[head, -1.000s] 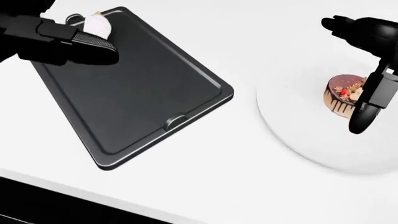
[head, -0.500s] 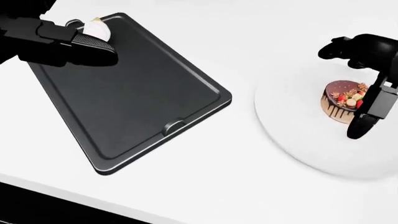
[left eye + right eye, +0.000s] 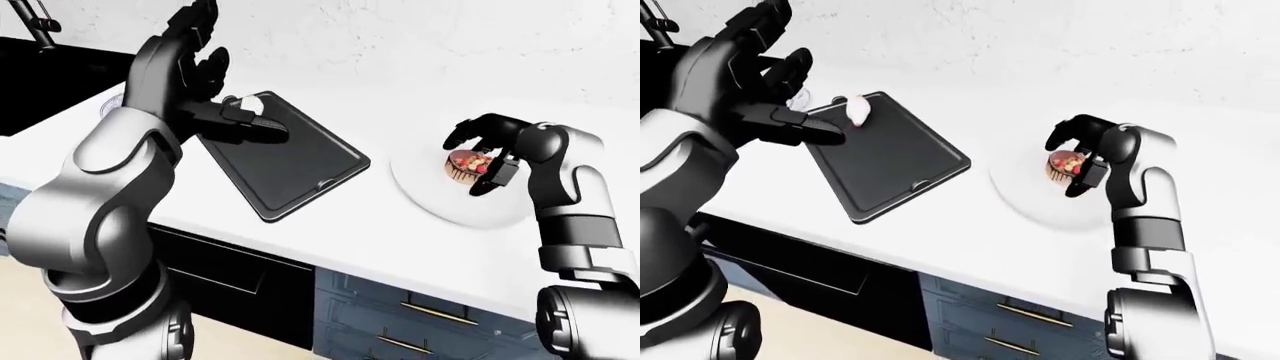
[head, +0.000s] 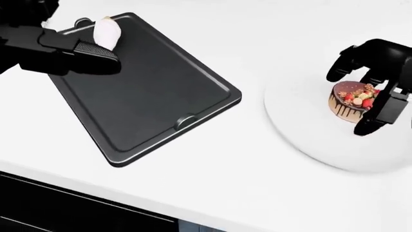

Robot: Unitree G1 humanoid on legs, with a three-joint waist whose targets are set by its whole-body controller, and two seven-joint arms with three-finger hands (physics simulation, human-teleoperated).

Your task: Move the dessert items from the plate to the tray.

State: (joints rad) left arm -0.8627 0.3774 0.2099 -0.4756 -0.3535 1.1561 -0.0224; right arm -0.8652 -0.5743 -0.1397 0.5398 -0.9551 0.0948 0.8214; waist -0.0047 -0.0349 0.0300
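A black tray (image 4: 154, 92) lies tilted on the white counter at the left of the head view. A white dessert (image 4: 106, 31) rests on its top-left corner. My left hand (image 4: 96, 54) hovers over that corner, open with fingers spread, one finger just below the dessert. At the right, a chocolate cake topped with fruit (image 4: 344, 100) stands on a white plate (image 4: 303, 135). My right hand (image 4: 355, 102) is curled about the cake, two fingers above it and the thumb below right. The fingers stand around the cake, still open.
A dark sink with a faucet (image 3: 40, 67) is at the top left of the left-eye view. The counter's edge (image 4: 129, 203) runs along the bottom of the head view, with dark drawers (image 3: 400, 322) beneath it.
My right hand has come down and left, so its fingers now arch around the cake. The left hand stays over the tray's corner. The view has shifted slightly.
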